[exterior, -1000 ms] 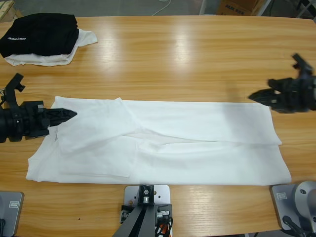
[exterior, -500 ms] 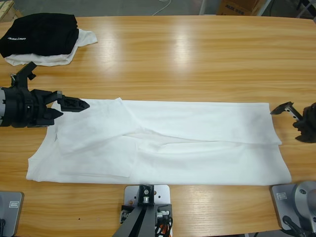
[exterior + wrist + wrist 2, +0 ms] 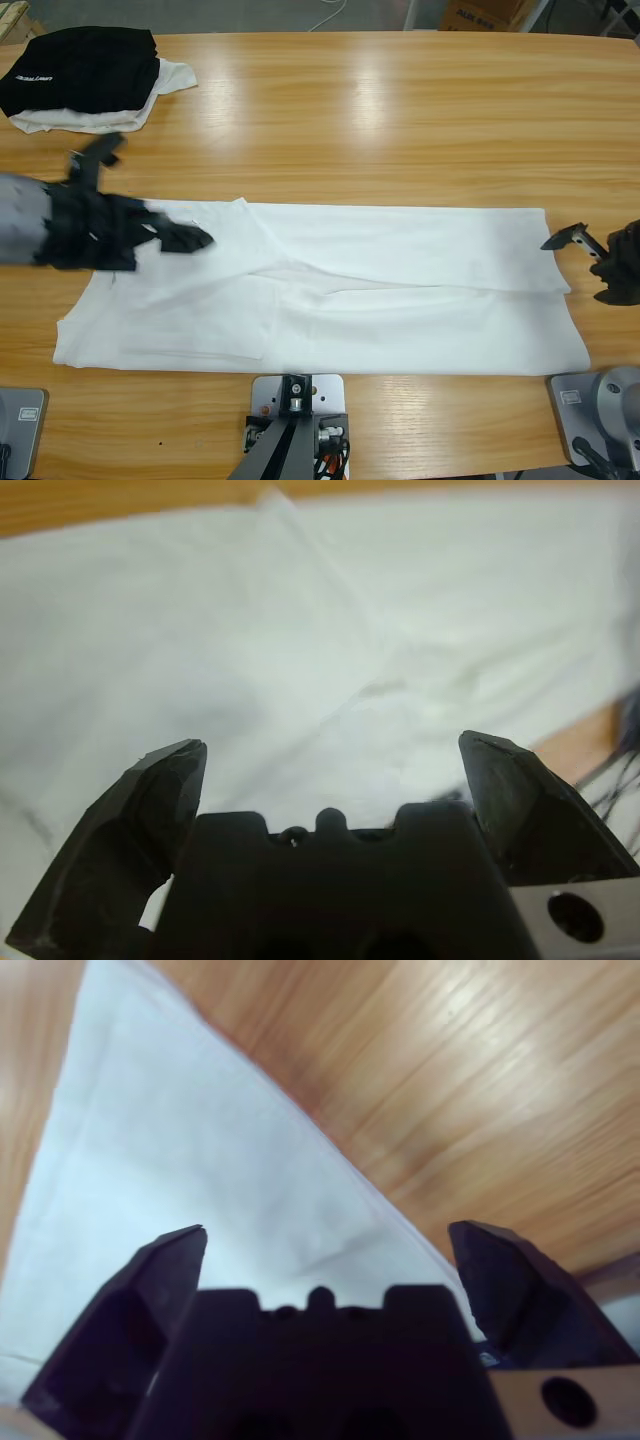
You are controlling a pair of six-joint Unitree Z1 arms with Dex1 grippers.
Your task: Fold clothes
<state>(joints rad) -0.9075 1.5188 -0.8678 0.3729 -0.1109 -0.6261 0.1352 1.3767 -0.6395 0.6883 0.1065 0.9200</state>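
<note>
The white T-shirt [image 3: 380,285] is lying flat along the near half of the wooden tabletop [image 3: 400,120], folded into a long band that is stretching from about nine o'clock to about three o'clock of the high view, with a sleeve flap [image 3: 205,300] overlapping at its nine o'clock end and soft creases running through its middle. The left gripper [image 3: 190,238] is reaching in from the nine o'clock edge and hovering over the shirt's upper corner at that end, its jaws standing spread; in the left wrist view the left gripper [image 3: 330,770] is looking down on nothing but rumpled white cloth [image 3: 330,640] between its parted jaws, with a strip of wood showing at twelve o'clock. The right gripper [image 3: 590,262] is sitting at the three o'clock edge of the high view, just beside the shirt's far end, its jaws also gaping wide with nothing between them; in the right wrist view the right gripper [image 3: 325,1255] is pointing at a slanting edge of the shirt [image 3: 180,1180], with bare tabletop [image 3: 450,1090] filling the area toward one o'clock. At about ten o'clock, well apart from the shirt, a folded black garment [image 3: 85,68] with small white lettering is resting on top of a smaller white garment [image 3: 150,95].
</note>
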